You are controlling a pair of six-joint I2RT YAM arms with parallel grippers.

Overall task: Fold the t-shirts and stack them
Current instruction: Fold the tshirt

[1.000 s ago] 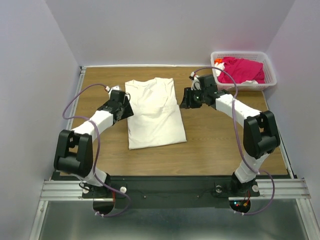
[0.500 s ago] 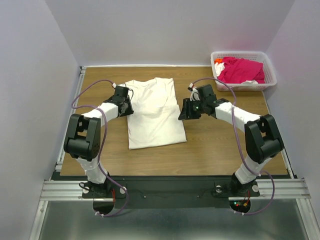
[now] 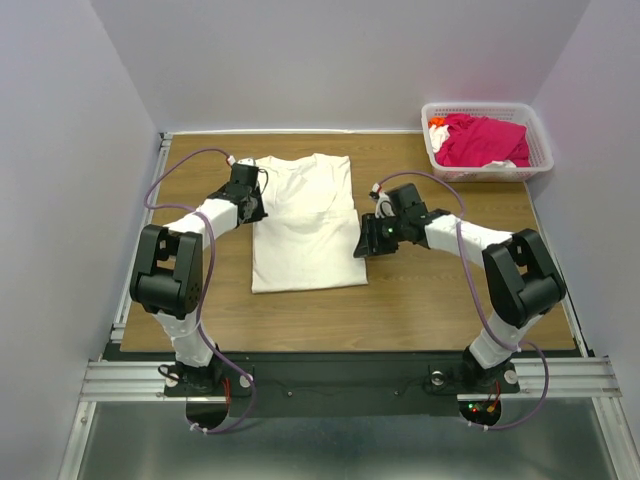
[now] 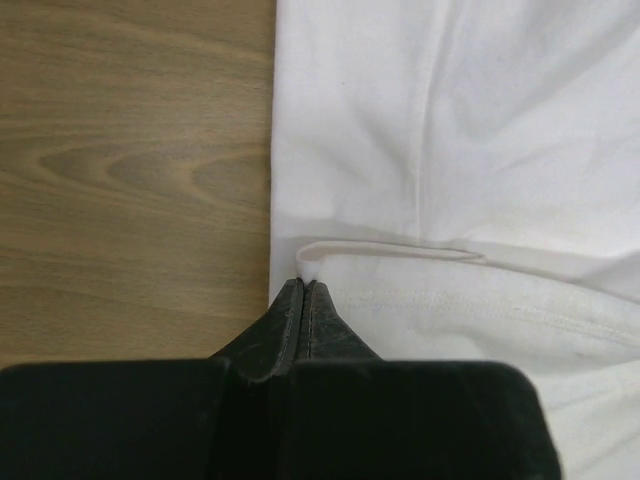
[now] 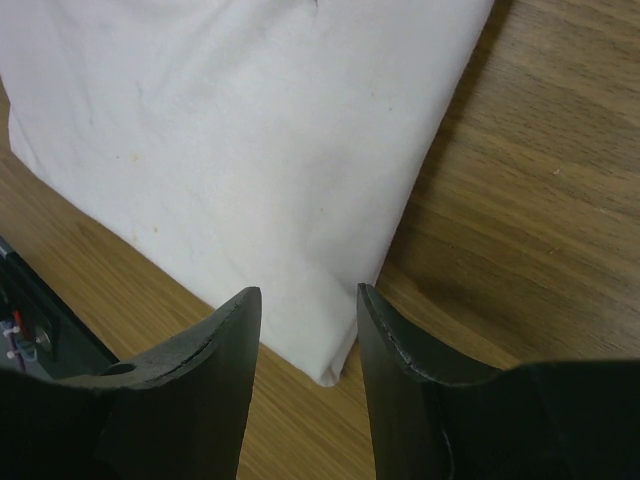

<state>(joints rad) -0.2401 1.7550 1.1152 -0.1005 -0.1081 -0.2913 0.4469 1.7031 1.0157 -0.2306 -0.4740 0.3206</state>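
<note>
One off-white t-shirt point(image 3: 305, 225) laid flat, left gripper point(image 4: 305, 285) closed at its left edge, apparently pinching a fold, right gripper point(image 5: 308, 295) jaws apart, straddling its right edge near a corner.

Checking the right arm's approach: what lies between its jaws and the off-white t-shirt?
Nothing. In the right wrist view the right gripper hangs open with a corner of the off-white t-shirt between its jaws, only wooden table beside it.

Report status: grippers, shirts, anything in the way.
Left gripper shut on off-white t-shirt edge. Right gripper open at its right edge. Pink t-shirt in basket. No obstruction seen.
</note>
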